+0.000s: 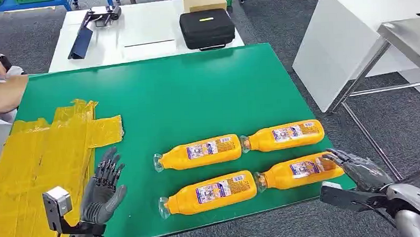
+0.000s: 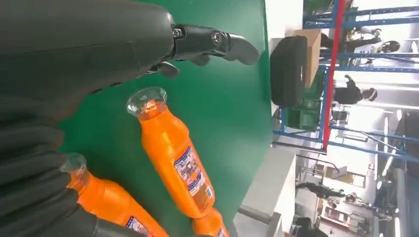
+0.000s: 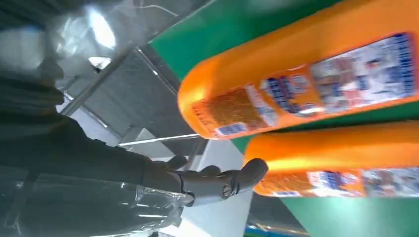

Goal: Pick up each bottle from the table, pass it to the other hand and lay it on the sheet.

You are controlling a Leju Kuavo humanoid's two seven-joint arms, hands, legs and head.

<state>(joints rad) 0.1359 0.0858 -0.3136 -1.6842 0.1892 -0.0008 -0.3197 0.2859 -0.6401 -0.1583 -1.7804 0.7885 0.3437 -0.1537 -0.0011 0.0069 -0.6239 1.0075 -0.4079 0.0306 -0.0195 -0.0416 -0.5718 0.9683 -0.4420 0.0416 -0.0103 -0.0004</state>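
Four orange bottles lie on the green table (image 1: pixel 159 94): far-left (image 1: pixel 201 151), far-right (image 1: pixel 285 135), near-left (image 1: pixel 210 192) and near-right (image 1: pixel 297 172). The crinkled yellow sheet (image 1: pixel 46 156) covers the table's left side. My left hand (image 1: pixel 102 188) stands upright between the sheet and the bottles, fingers spread and holding nothing; its fingers (image 2: pixel 217 42) hover over the green top near a bottle's neck (image 2: pixel 173 153). My right hand (image 1: pixel 357 168) reaches the base end of the near-right bottle at the table's right edge, and its fingertips are above the bottle's base (image 3: pixel 336 163) without touching it.
A person's arm (image 1: pixel 1 91) rests at the table's far-left corner. Behind the green table a white table (image 1: pixel 141 31) carries a black case (image 1: pixel 207 28), a cardboard box (image 1: pixel 204 0) and dark tools (image 1: pixel 81 41). A white cabinet (image 1: pixel 352 34) and a metal frame (image 1: pixel 405 38) stand to the right.
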